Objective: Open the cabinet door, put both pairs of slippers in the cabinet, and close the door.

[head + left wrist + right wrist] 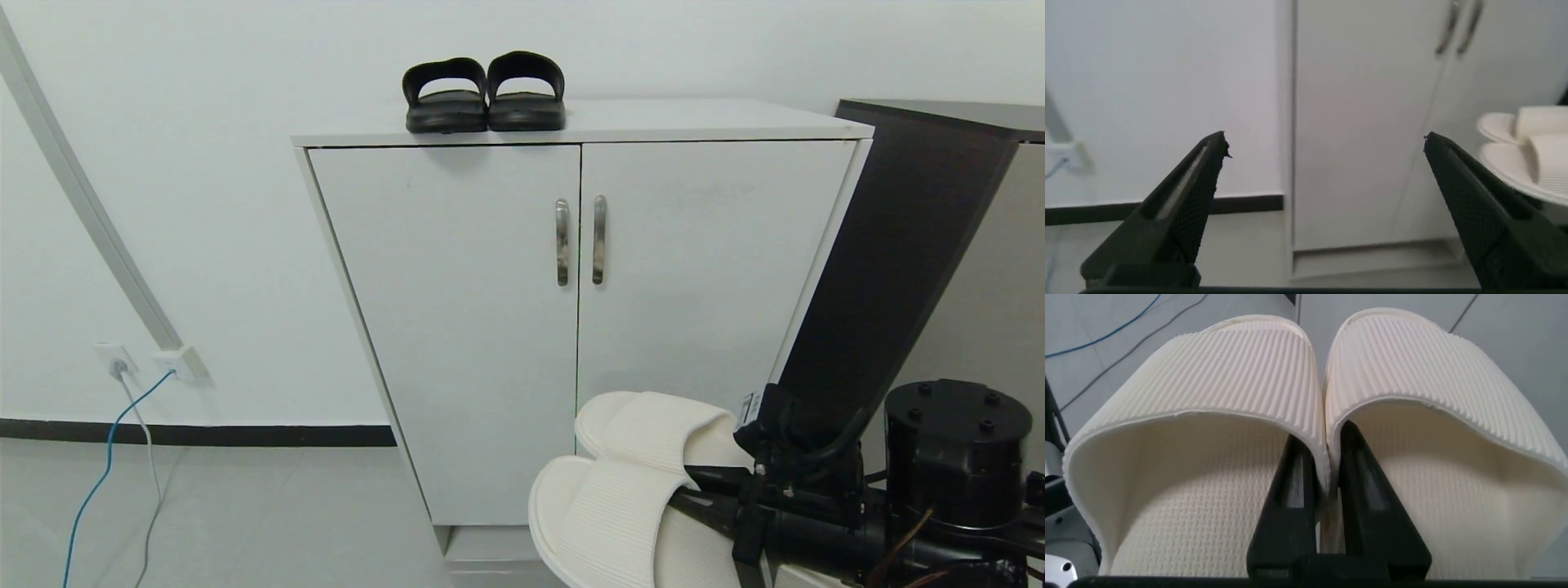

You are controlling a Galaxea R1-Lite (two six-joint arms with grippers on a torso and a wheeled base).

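Observation:
A white two-door cabinet (pixel 457 327) stands against the wall, both doors shut, with two metal handles (pixel 562 242) at the middle seam. A pair of black slippers (pixel 485 94) rests on its top. My right gripper (pixel 1327 461) is shut on a pair of cream ribbed slippers (pixel 1249 384), one finger inside each strap, pinching the inner sides together. In the head view those cream slippers (pixel 620 482) hang low in front of the right door. My left gripper (pixel 1323 147) is open with nothing in it, facing the cabinet (pixel 1364 122) from the left side.
A dark cabinet (pixel 898 269) stands right beside the white one. Wall sockets with a blue cable (pixel 106 457) sit at the lower left. Bare grey floor (pixel 229 514) lies left of the cabinet.

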